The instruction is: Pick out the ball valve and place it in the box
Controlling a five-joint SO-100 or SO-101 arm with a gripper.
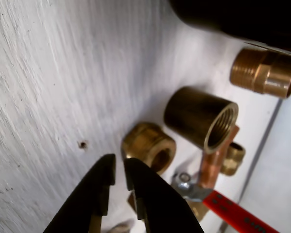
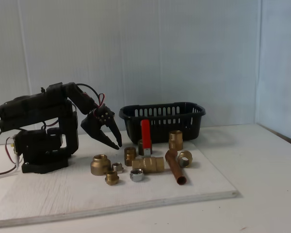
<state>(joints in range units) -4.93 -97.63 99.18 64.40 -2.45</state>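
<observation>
**Gripper hangs above the brass fittings, holding nothing**

Black fingertips [image 1: 117, 167] fill the bottom of the wrist view, a thin gap between them and nothing in it: the gripper [image 2: 114, 144] is only slightly parted and empty. In the fixed view it hangs tilted downward, just left of the cluster of fittings on the white board [image 2: 48, 194]. The ball valve [image 2: 145, 137] stands in the middle of that cluster with its red lever upright, right in front of the box [image 2: 163, 121] (a black slotted basket at the back of the board). In the wrist view the lever [image 1: 235, 213] runs off to the lower right, next to a copper tube [image 1: 214, 162] and a threaded brass coupling [image 1: 200, 116].
</observation>
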